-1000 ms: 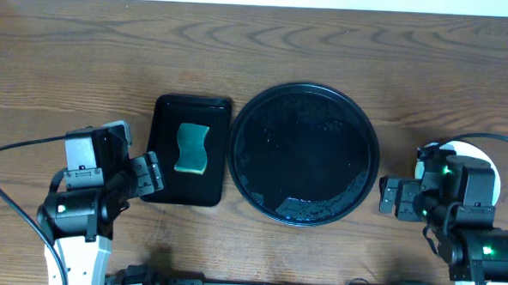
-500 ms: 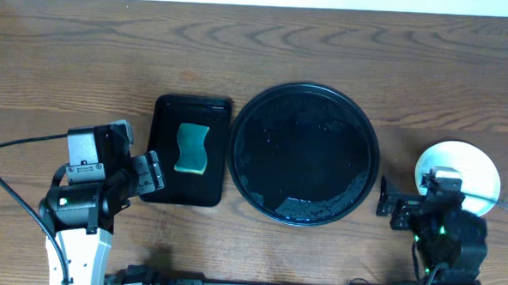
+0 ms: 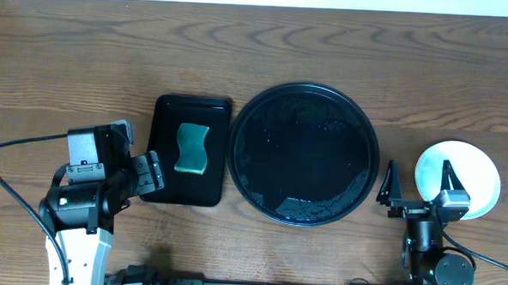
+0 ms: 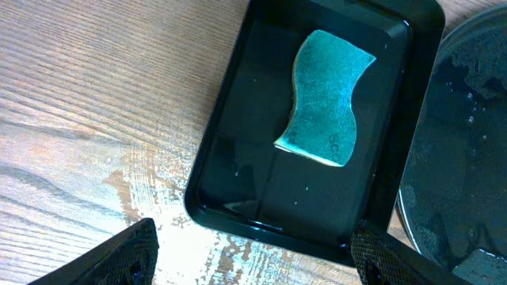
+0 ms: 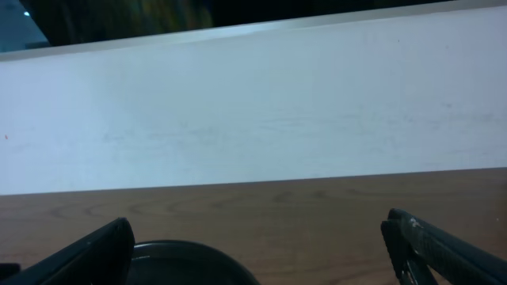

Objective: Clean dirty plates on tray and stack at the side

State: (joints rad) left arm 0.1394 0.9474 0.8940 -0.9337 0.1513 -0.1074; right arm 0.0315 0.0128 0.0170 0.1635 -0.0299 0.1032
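Plates: pale, round, shallow, on wood-grain table at 3 o'clock of tray, clear of rim; count unclear. Tray round, glossy black, wet-beaded. Rectangular tray at 9 o'clock holds wavy green sponge. Left gripper, right gripper: fingers spread, gripping nothing. Bare wood toward 12 o'clock.

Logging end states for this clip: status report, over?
Left gripper open, empty, by sponge tray. Right gripper open, empty, at left edge of plates. Round tray wet, nothing on it. Plate count unclear; nothing blocking.
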